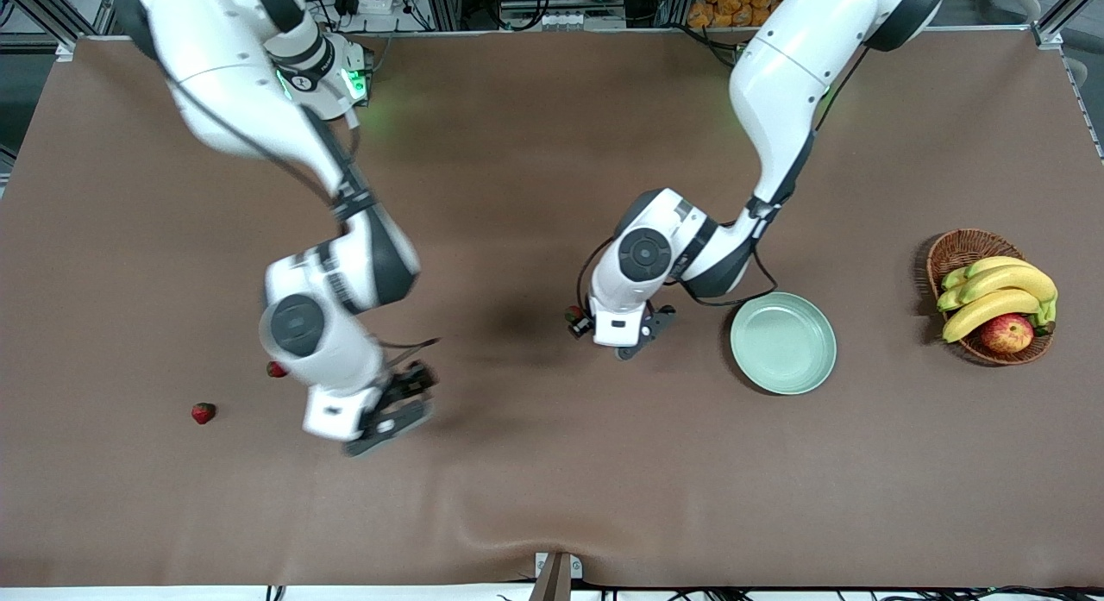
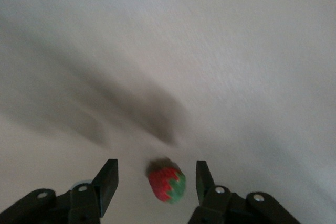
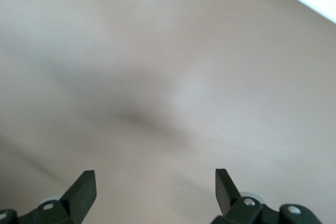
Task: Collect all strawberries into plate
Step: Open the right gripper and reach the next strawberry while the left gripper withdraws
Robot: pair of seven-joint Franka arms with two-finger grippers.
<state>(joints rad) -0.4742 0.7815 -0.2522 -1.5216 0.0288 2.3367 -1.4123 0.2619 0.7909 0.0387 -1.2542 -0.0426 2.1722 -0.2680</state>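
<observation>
You had three small dark-red strawberries on the table, each with a green top. One strawberry lay alone toward the right arm's end of the table. A second strawberry lay near it, a little farther from the front camera, partly hidden by the right arm. The third strawberry lay on its side between the jaws of the left gripper. The plate, round, pale mint-green and glossy, lay flat near that gripper, with nothing in it.
</observation>
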